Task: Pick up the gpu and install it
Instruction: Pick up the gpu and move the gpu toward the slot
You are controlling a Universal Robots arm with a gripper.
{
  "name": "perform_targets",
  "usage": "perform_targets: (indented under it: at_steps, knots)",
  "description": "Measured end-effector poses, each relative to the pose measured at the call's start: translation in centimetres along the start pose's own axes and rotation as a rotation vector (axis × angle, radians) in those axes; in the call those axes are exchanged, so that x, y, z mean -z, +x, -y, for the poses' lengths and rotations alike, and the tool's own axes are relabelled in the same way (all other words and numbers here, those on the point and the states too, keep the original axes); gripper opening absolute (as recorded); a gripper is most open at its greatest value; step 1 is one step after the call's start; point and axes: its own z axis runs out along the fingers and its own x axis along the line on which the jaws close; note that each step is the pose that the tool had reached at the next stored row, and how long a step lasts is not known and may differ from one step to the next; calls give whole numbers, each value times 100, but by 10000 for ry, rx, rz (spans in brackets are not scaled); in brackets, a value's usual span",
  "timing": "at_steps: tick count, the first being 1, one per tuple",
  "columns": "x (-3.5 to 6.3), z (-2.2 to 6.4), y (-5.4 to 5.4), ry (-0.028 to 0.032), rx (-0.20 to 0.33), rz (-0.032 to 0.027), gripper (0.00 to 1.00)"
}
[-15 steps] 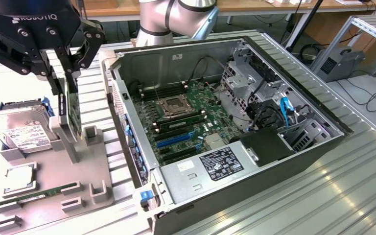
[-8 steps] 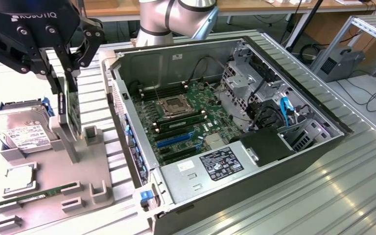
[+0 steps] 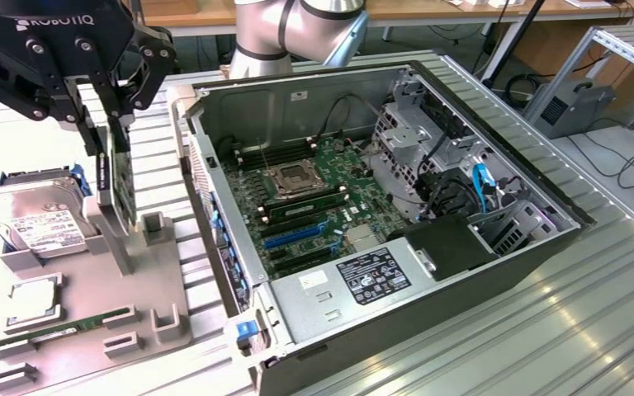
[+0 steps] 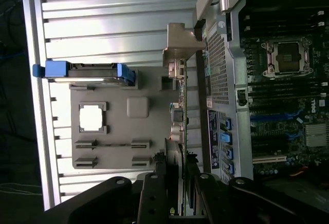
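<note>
Right now your gripper (image 3: 108, 142) (image 4: 177, 199) hangs at the top edge of the gpu (image 3: 122, 188) (image 4: 180, 124), astride it. It is clamped on, not merely around it. The gpu hangs upright above the stand (image 3: 86, 285), on the stand's side nearest the case (image 3: 461, 318). The hard drive (image 3: 30, 221) is at the stand's opposite side.

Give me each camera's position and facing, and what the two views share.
Exterior view: off the arm, high up, looking obliquely down on the open computer case and the grey parts holder at the exterior view's left; the tool and an arm joint show.
Wrist view: on the wrist, looking down along the tool onto the holder and the case's rear panel.
Shared: the gpu held on edge above the holder by the tool, the hard drive, the CPU socket.
</note>
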Motion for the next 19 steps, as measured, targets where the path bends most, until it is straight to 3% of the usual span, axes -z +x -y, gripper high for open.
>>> perform_targets:
  at_steps: [19]
  knots:
    - [68,-3,-2,-1,0,1,26]
